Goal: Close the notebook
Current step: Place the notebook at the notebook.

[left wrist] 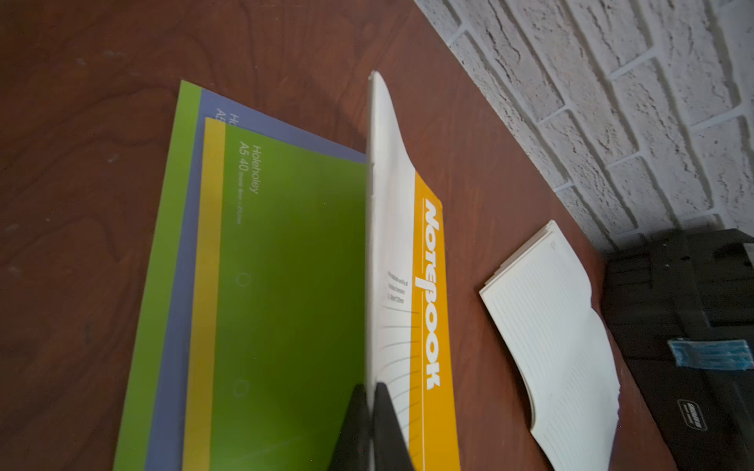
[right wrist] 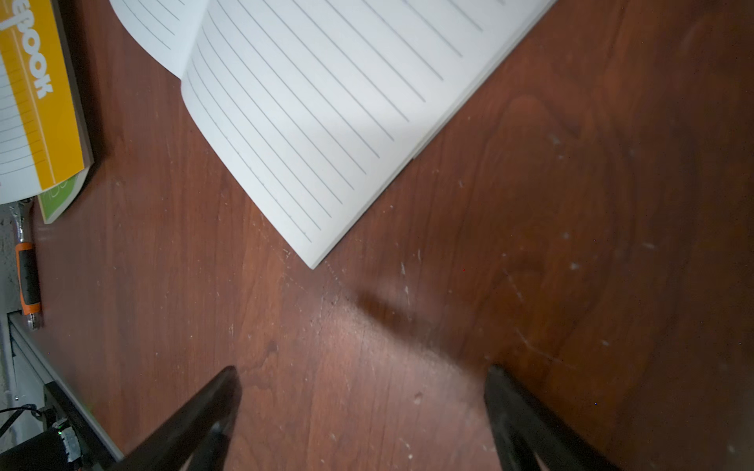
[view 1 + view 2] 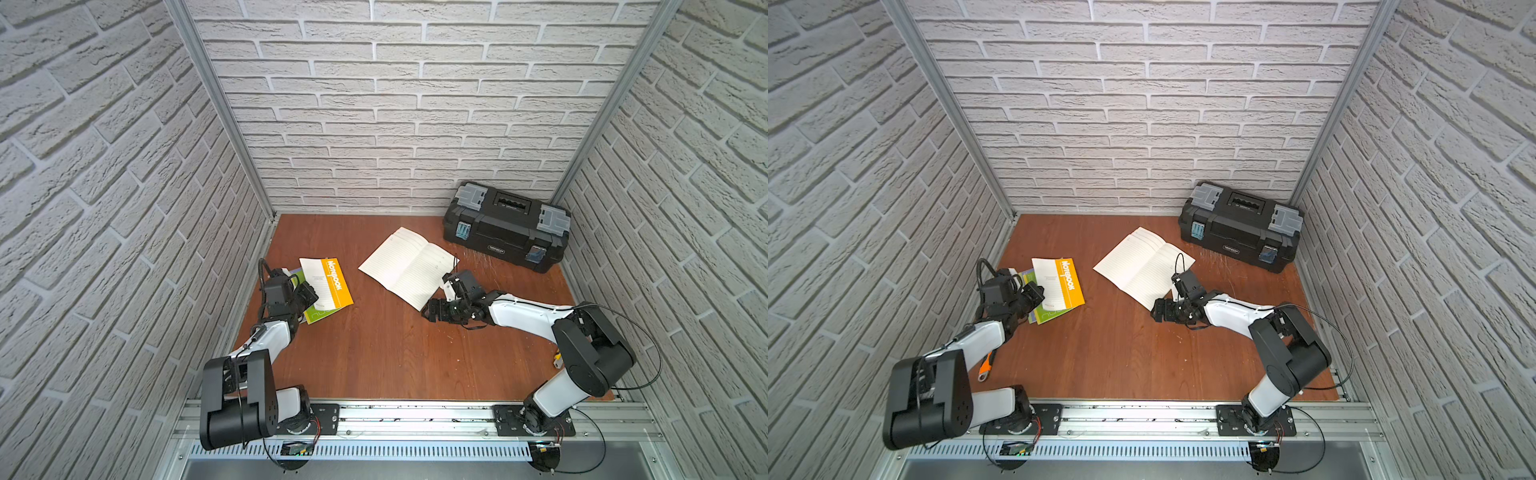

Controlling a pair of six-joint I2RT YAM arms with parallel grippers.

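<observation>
Toolbox [image 3: 505, 228], black, lid shut, contents hidden, at far right corner of table [image 3: 374, 353]; open lined notebook [image 3: 405, 266] flat near it; right hand [image 2: 363, 373] spread over bare wood by its corner; left hand [image 1: 370, 389] pinching cover of orange notebook [image 1: 432, 285].

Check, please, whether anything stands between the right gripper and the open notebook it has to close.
Nothing visible does: in the right wrist view only bare table separates the open right gripper from the open notebook and its nearest corner.
</observation>
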